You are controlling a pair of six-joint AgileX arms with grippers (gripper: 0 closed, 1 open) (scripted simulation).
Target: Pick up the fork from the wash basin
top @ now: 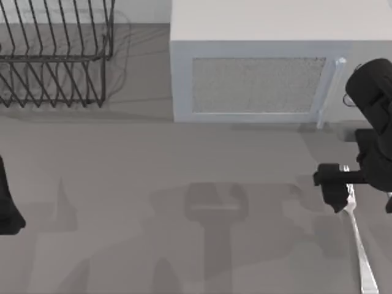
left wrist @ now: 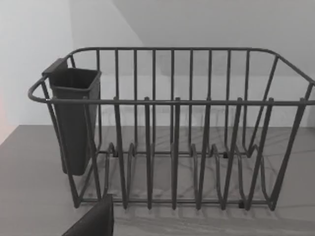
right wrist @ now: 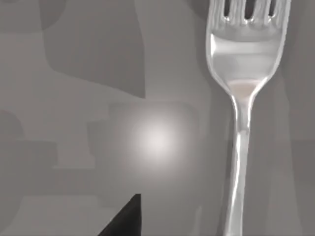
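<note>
I have the grey tabletop [top: 153, 184] under me, with the white microwave [top: 269, 67] just behind my right gripper [top: 358, 190] and the wire rack [top: 55, 55] far off to its left, in the back corner. The rack carries a dark cup [left wrist: 74, 118] clipped to one end, seen from the left wrist. My left arm [top: 7, 202] sits parked at the tabletop's left edge. My right gripper hangs over the fork [top: 361, 251], above its tine end; the handle runs forward from there toward the near edge. The fork lies flat on the tabletop, tines [right wrist: 248, 10] toward the microwave. I cannot tell how either gripper's fingers stand.
</note>
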